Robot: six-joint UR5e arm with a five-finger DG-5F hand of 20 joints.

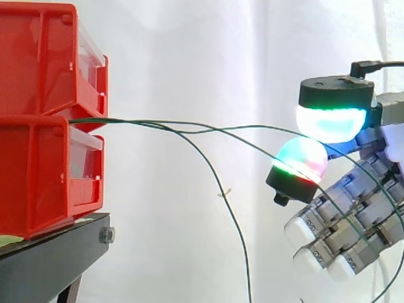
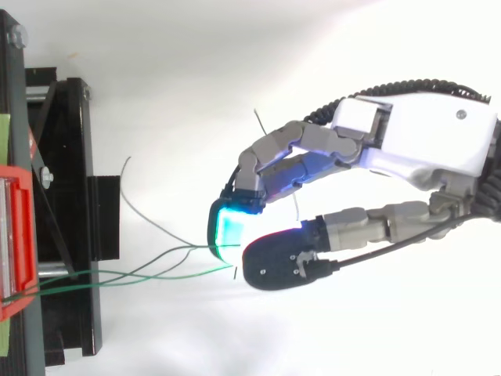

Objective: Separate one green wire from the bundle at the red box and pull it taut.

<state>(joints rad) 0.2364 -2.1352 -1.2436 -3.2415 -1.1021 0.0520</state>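
Two red bins [image 1: 38, 177] are stacked on the black stand [image 1: 50, 252] at the left. A bundle of thin green wires [image 2: 102, 276] comes out between them. One green wire [image 1: 252, 127] runs nearly level to my hand [image 1: 353, 214] at the right, sagging slightly. It passes between a cyan-white pad above and a green-and-red pad [image 1: 300, 161] below, which pinch it. In the top view the hand [image 2: 407, 133] reaches in from the right, and the wires meet its cyan fingertip [image 2: 225, 231]. Another green wire [image 1: 233, 221] droops free, down past the bottom edge.
A loose wire end [image 2: 137, 207] curls up from the bundle beside the stand [image 2: 70, 196]. The red box edge [image 2: 16, 235] lies at the far left. A white curtain hangs behind, with open air between bins and hand.
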